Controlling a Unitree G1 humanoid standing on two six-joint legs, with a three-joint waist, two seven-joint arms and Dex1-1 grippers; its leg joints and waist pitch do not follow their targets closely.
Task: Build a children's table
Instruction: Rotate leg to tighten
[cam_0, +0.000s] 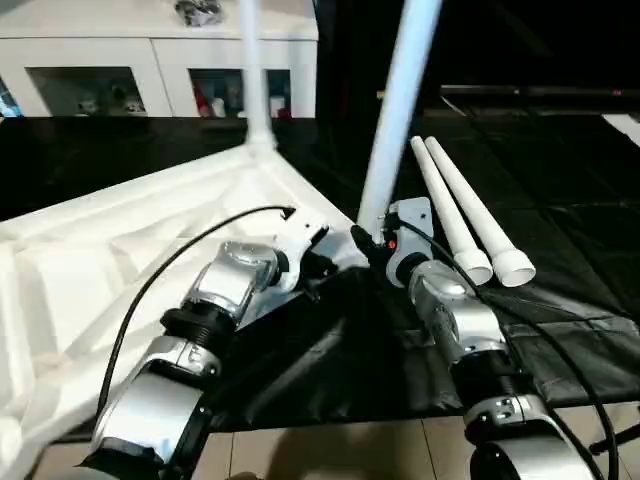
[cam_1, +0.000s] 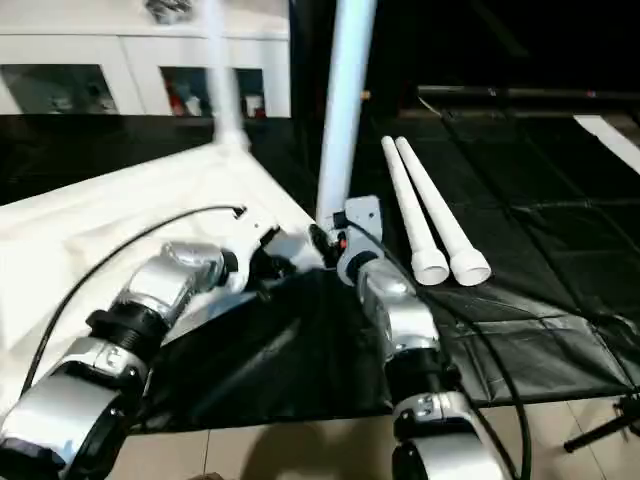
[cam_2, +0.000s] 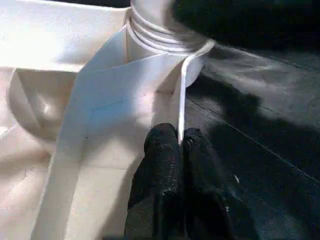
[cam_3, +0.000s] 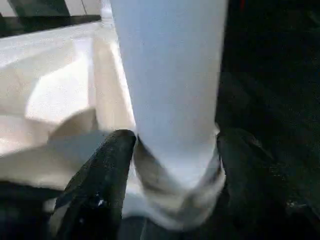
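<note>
Right gripper (cam_3: 172, 165) straddled the base of the standing leg (cam_0: 400, 110), fingers on either side, whether gripping I could not tell, probably to seat it in the corner socket. Left gripper (cam_2: 177, 150), clenched shut, pressed the tabletop's (cam_0: 90, 270) rim, likely steadying it. Two spare legs (cam_0: 470, 215) lay beside it on the black mat (cam_0: 560, 250).

**Surroundings of the work area**

A black sheet (cam_0: 560, 210), creased, covers the work table; pale floor tiles (cam_0: 340, 450) show along its near edge. At the far side stands a white cabinet (cam_0: 150, 50) with glass doors, small coloured items (cam_0: 215, 98) behind them, and a silvery object (cam_0: 198, 10) on top.
</note>
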